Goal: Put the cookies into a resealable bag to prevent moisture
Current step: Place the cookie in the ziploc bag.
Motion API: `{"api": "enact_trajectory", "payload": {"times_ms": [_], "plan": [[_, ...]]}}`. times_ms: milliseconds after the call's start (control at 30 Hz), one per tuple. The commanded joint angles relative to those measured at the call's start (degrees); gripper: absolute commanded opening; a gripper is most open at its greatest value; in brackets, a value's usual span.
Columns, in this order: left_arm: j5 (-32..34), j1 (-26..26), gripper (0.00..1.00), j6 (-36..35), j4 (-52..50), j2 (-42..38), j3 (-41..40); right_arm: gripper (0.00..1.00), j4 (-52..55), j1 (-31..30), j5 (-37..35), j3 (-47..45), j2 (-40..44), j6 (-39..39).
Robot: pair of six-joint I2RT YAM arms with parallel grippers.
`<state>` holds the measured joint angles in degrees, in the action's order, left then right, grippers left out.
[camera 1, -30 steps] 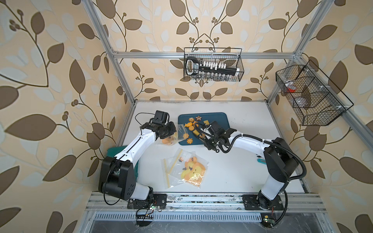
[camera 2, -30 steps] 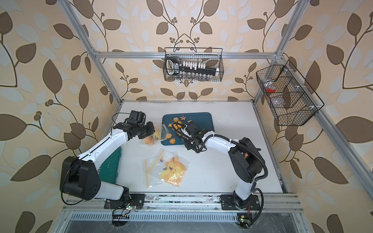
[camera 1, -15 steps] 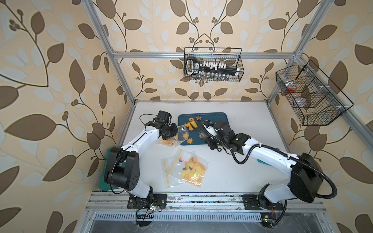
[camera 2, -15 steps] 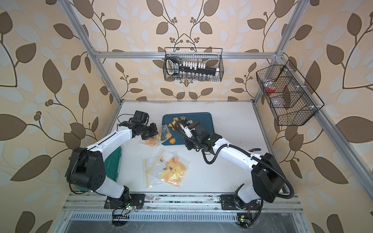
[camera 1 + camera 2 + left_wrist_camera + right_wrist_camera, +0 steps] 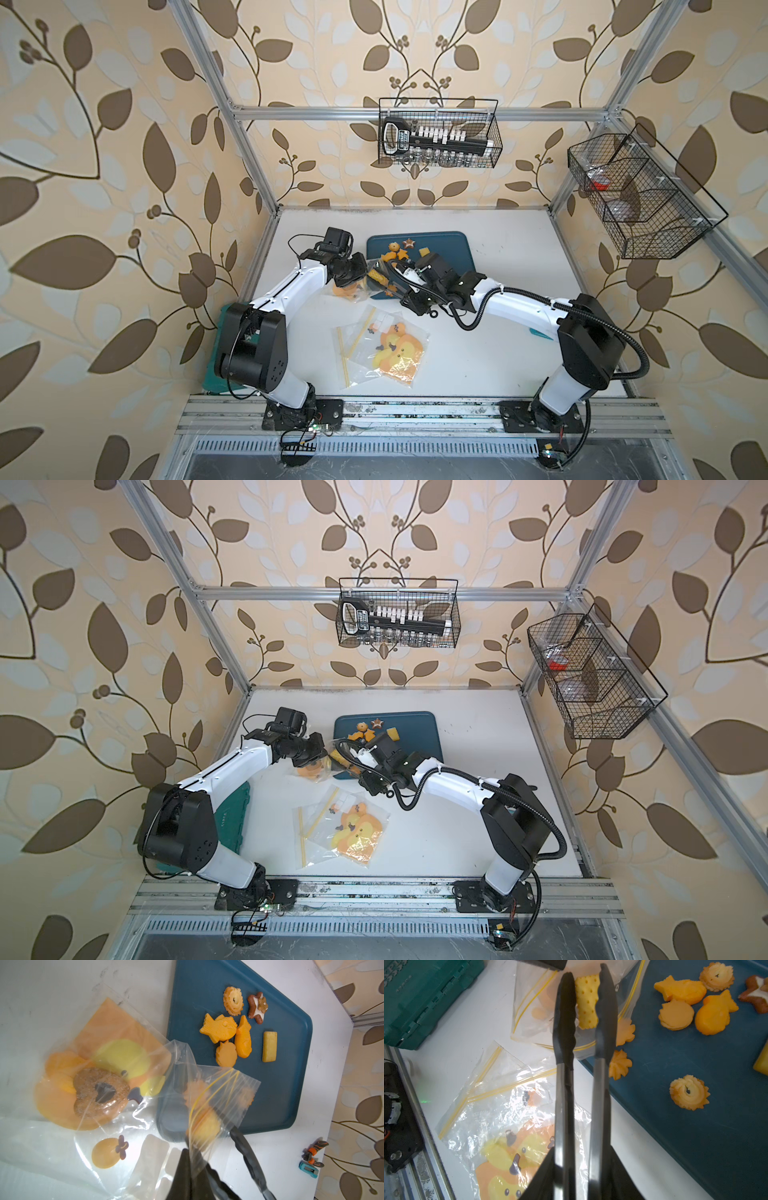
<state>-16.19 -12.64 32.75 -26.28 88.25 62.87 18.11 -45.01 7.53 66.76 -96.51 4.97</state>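
The right claw (image 5: 579,1178) grips tongs (image 5: 563,1022) carrying a cracker (image 5: 586,999) at the mouth of the bag (image 5: 529,1001). The left claw (image 5: 197,1174) is clamped on the bag's rim. The tongs should part only once inside. Other cookies (image 5: 218,1028) lie on the tray (image 5: 280,1095), toward the back edge of the worktop (image 5: 286,1147).

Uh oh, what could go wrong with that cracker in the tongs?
The cracker sits between the tongs at the bag mouth; it might drop outside onto the tray. The left hand pinches only one edge, so the tongs could tug the floppy bag loose.
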Motion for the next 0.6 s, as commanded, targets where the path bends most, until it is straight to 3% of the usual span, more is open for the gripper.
{"api": "enact_trajectory", "payload": {"times_ms": [0, 233, 400, 567], "plan": [[-1.0, 0.5, 0.00, -0.9, 1.4, -2.1, 0.2, 0.44, -0.1, -0.4, 0.5, 2.4, 1.3, -0.7], [-1.3, 0.5, 0.00, -0.6, 1.6, -2.0, -0.2, 0.46, -0.7, -0.4, -1.1, -0.4, 5.9, 0.0], [1.2, 0.5, 0.00, -0.5, 0.7, -3.7, -0.5, 0.44, -5.1, -0.4, -8.0, -9.5, 15.8, 3.3], [0.8, 0.5, 0.00, -0.5, 2.2, -5.2, -1.4, 0.43, -0.1, 3.1, -12.3, -13.3, 18.6, 8.8]]}}
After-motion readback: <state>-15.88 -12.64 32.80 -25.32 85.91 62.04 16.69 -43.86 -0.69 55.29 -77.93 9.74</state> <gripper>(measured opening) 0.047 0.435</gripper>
